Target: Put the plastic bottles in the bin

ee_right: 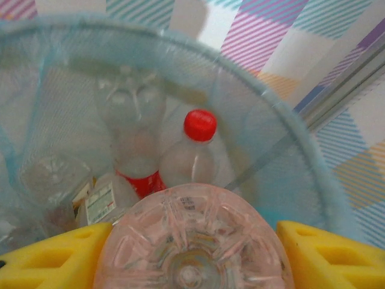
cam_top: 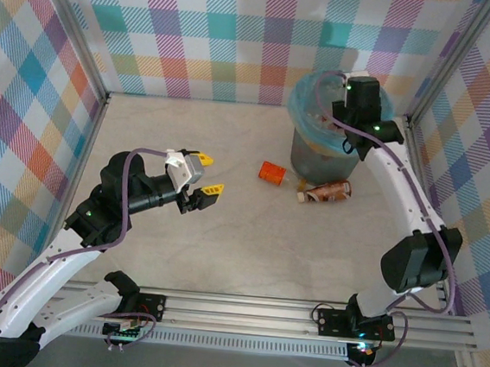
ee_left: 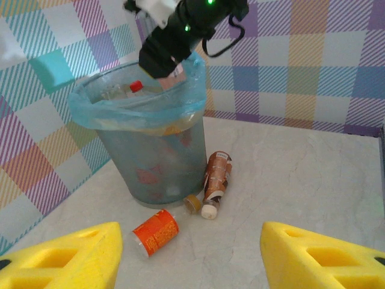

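bottle poised over the bin

my right hand (ee_right: 195, 251) reaches over the bin (cam_top: 308, 122), clamped on a clear bottle (ee_right: 192, 226). my left hand (cam_top: 209, 174) hovers spread and empty above the pale surface (cam_top: 221, 251). an orange bottle (cam_top: 271, 172) and a brown bottle (cam_top: 327, 192) lie beside the bin, inside plaid walls (cam_top: 242, 36).
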{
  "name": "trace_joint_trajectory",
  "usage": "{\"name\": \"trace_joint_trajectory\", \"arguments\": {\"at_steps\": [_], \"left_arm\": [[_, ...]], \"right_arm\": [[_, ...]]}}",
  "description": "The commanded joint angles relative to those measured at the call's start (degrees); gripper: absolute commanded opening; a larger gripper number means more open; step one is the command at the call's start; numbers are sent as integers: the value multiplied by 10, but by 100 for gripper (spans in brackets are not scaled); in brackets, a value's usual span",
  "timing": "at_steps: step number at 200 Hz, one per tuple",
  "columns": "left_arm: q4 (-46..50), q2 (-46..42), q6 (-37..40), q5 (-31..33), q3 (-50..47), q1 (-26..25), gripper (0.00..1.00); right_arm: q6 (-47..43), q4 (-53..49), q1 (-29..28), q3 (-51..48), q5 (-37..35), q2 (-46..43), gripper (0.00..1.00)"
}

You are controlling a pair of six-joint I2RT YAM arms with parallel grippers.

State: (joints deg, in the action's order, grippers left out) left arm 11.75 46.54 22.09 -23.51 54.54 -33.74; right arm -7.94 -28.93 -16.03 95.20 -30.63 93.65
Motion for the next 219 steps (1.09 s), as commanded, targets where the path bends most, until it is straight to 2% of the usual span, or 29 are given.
{"name": "trace_joint_trajectory", "arguments": {"at_steps": [1, 40, 89, 130, 162, 219], "left_arm": [[-17, -1, -7, -15, -6, -3, 62], [-17, -1, -8, -16, -6, -3, 62], [-18, 6, -11, -17, -6, -3, 62], [-17, 7, -11, -17, -6, -3, 62], [-18, 11, -12, -18, -5, -3, 62], [-21, 14, -14, -20, -5, -3, 62]], "right_arm": [[19, 5, 9, -5, -14, 29, 63], [74, -6, 33, 0, 21, 78, 64], [117, -41, 53, 13, 62, 114, 71], [141, -56, 55, 21, 85, 86, 80], [155, -73, 54, 44, 108, 51, 91], [167, -88, 52, 99, 143, 21, 94]]}}
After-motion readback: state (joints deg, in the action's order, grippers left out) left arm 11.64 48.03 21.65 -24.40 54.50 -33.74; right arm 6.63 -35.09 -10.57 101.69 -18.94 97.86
